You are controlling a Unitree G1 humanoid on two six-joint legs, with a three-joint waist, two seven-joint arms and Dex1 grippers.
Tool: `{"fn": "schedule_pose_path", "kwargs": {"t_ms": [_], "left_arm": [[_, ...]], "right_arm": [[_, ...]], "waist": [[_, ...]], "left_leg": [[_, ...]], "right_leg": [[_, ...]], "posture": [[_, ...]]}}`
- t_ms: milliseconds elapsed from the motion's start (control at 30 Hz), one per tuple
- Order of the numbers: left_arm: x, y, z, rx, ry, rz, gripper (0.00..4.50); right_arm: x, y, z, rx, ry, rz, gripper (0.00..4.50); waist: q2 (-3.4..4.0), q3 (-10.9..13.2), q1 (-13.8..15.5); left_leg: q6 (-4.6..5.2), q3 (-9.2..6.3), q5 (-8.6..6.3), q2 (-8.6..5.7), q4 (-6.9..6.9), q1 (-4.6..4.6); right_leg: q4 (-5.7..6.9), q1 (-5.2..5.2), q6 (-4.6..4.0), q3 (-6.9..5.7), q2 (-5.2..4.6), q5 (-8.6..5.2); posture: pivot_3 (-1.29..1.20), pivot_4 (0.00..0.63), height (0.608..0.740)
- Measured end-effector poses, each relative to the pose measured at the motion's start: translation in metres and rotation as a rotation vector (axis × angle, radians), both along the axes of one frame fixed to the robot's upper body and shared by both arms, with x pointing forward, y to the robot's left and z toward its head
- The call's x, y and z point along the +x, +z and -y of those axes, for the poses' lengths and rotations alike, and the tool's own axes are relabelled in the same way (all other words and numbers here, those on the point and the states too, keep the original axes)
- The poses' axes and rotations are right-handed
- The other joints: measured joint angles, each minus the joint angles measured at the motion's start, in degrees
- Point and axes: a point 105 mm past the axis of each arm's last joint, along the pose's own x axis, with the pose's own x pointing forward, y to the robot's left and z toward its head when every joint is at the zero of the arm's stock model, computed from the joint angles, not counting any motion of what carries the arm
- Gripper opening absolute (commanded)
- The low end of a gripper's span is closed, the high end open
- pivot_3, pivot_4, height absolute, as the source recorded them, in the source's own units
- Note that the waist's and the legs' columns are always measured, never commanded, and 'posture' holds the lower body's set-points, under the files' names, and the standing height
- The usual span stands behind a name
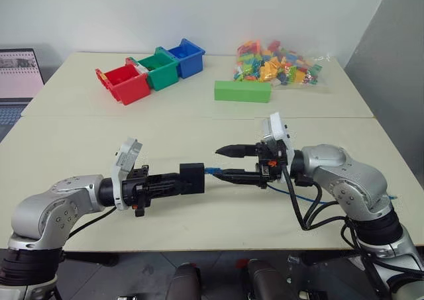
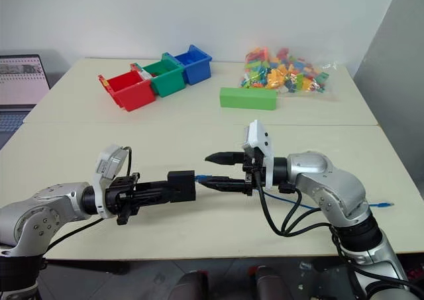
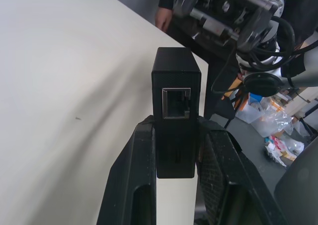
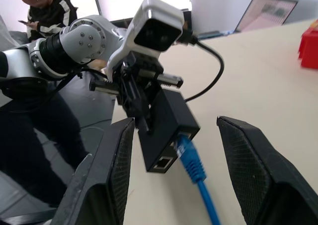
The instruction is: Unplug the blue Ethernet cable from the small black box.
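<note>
Your left hand (image 1: 173, 181) clamps the small black box (image 1: 192, 178) above the desk's (image 1: 199, 118) near edge to brace it, while your right hand (image 1: 226, 162) stands wide around the blue cable (image 4: 191, 158), whose plug looks seated in the box.

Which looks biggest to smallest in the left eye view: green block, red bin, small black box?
1. Red bin
2. Green block, close to the bin in apparent size
3. Small black box, though it sits nearer the camera, held in the left gripper
</note>
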Motion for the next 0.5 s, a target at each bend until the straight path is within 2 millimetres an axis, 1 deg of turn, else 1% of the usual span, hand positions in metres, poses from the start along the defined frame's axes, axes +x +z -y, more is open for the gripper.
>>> {"fn": "schedule_pose_path", "kwargs": {"t_ms": [133,300,500], "left_arm": [[-0.001,0.000,0.000,0.003,-0.019,0.017,0.76],[-0.004,-0.003,0.000,0.011,-0.039,0.023,0.76],[-0.005,-0.004,0.000,0.016,-0.049,0.030,0.76]], "right_arm": [[0.001,-0.009,-0.006,0.010,0.008,-0.099,2.78],[0.007,-0.017,-0.013,0.031,0.018,-0.197,2.78],[0.006,-0.013,-0.016,0.020,0.063,-0.209,2.78]], "waist": [[0.01,0.00,-0.09],[0.01,0.01,-0.14],[0.02,0.01,-0.16]], "left_leg": [[0.00,0.00,0.00,0.01,-0.02,0.00],[0.00,0.00,0.00,0.01,-0.02,0.00],[0.00,-0.01,0.00,0.02,-0.02,-0.01]], "right_leg": [[0.00,-0.03,0.22,0.00,0.03,-0.13],[0.00,-0.03,0.25,0.00,0.03,-0.14],[0.00,-0.04,0.26,-0.01,0.04,-0.15]], "posture": [[0.00,0.150,0.740],[0.00,0.150,0.740],[0.00,0.150,0.740]]}}
